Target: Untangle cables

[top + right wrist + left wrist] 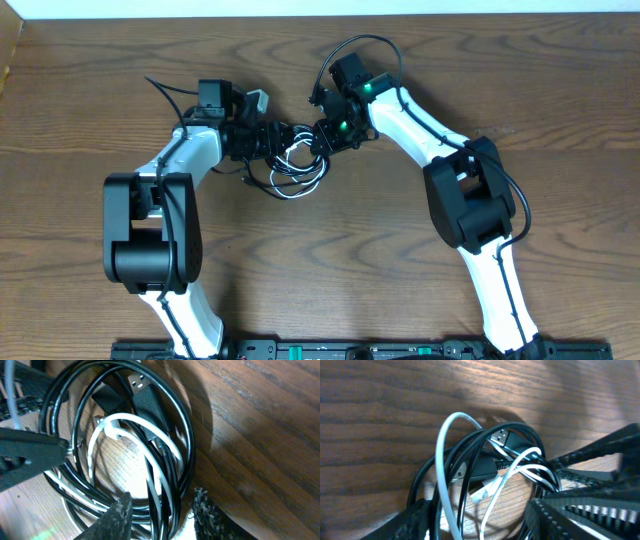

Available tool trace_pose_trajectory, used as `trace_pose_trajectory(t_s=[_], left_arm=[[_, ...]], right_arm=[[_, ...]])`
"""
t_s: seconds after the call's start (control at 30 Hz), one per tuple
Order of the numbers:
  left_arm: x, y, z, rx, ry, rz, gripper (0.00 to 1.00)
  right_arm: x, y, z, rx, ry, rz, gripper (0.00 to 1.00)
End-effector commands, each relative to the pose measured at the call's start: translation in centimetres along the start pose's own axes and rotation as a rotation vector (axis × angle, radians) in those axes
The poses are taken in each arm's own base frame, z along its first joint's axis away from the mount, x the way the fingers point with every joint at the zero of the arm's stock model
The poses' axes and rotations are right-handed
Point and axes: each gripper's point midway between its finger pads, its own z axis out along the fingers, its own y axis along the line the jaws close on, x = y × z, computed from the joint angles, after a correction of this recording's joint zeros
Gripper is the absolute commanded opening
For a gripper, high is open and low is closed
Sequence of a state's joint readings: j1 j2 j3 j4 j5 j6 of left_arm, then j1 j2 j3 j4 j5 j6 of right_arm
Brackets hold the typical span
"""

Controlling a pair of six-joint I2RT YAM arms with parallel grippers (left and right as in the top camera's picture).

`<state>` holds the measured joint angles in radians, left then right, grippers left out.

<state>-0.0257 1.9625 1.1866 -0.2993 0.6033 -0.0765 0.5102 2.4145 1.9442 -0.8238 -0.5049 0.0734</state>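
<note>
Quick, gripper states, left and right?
Left gripper: open, straddling the cables.
Right gripper: partly open around the cables, not clamped on them.

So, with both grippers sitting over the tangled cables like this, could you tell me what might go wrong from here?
1. The black cable and white cable both pass between the fingers of the right gripper; closing may catch both and tighten the tangle.
2. The left gripper works the same small bundle, so the fingers could collide.
3. The black plug lies inside the loops and may snag when pulled.
</note>
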Motion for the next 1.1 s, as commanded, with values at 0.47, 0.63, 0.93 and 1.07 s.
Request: trace_pose_trajectory(t_s=[0.47,0.63,0.93,1.07], left_arm=[[-1.1,0.0,-1.2,-0.049,-0.016,0.035,0.53],[-1.2,-0.3,-1.8,-0.053,0.010,0.074,0.32],[-0.7,0.4,-0.6,-0.067,0.031,0.067,0.38],[-0.3,0.5,0.6,-0.065,0.048,0.069,0.38]], right_arm=[[-1.8,3.6,-3.2,0.125,-0.061,-0.446,0.29],[-1.6,2.4,-2.1,0.266,-0.041,-0.471,0.31],[-2.6,1.1,-2.6,0.319,-0.074,-0.445,0.41],[-2.4,1.0,-2.6,0.320,-0.068,-0.441,0.41]])
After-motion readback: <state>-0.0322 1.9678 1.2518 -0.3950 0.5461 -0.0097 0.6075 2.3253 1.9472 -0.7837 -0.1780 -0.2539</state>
